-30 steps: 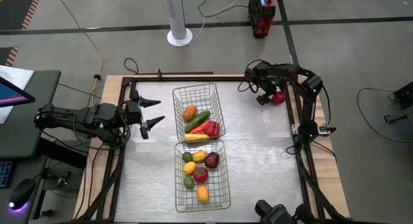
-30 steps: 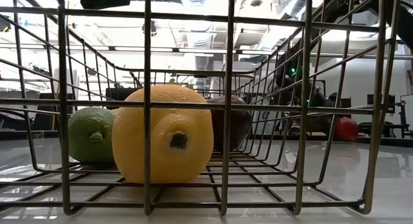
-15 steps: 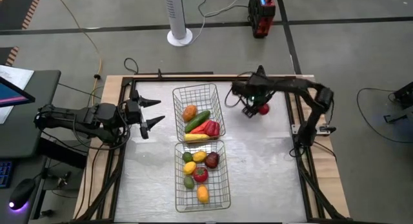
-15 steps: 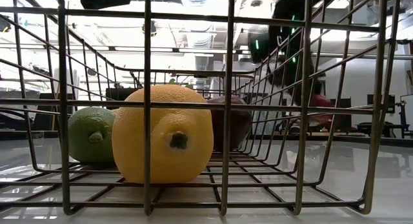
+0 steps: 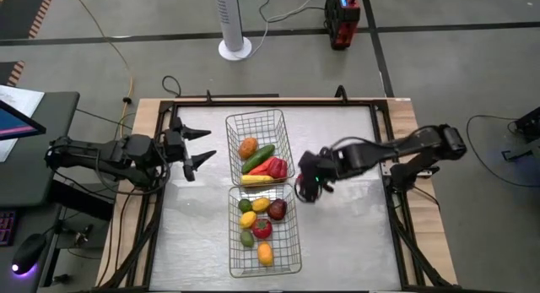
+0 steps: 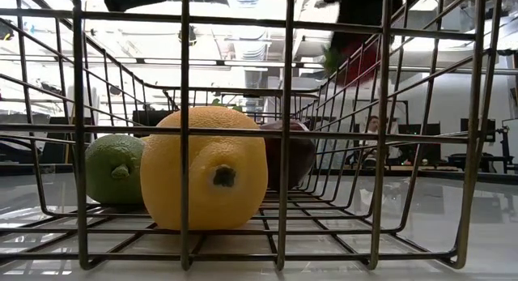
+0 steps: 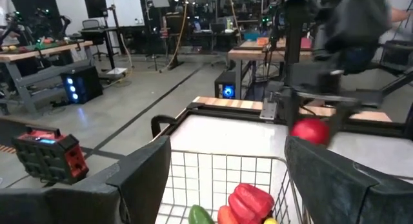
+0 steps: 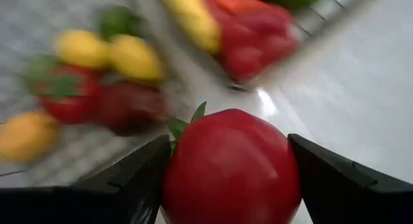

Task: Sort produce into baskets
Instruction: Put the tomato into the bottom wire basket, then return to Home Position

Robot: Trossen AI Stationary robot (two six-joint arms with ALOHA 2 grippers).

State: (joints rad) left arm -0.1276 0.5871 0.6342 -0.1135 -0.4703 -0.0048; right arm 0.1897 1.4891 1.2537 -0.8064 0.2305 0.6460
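table (image 5: 337, 234) is carrying two wire baskets end to end down its middle. far basket (image 5: 257, 122) is holding an orange (image 5: 248, 147), a cucumber (image 5: 258, 157), red peppers (image 5: 272, 167) and a banana (image 5: 257, 180). near basket (image 5: 291, 251) is holding lemons (image 5: 260, 205), a lime (image 5: 247, 238), a dark apple (image 5: 278, 210), a red apple (image 5: 262, 229) and a yellow-orange fruit (image 5: 265, 254) at its near end. right arm (image 5: 396, 151) is reaching in from the table's right edge, with the right gripper (image 5: 309, 181) hanging just right of where the two baskets meet. it is clamping a red apple with a green leaf (image 8: 231, 166) between its fingers (image 8: 335, 185), above the tabletop and outside both baskets. left arm (image 5: 101, 154) is waiting at the table's left edge; the left gripper (image 5: 198, 148) is spread wide and holding nothing, well apart from the baskets.
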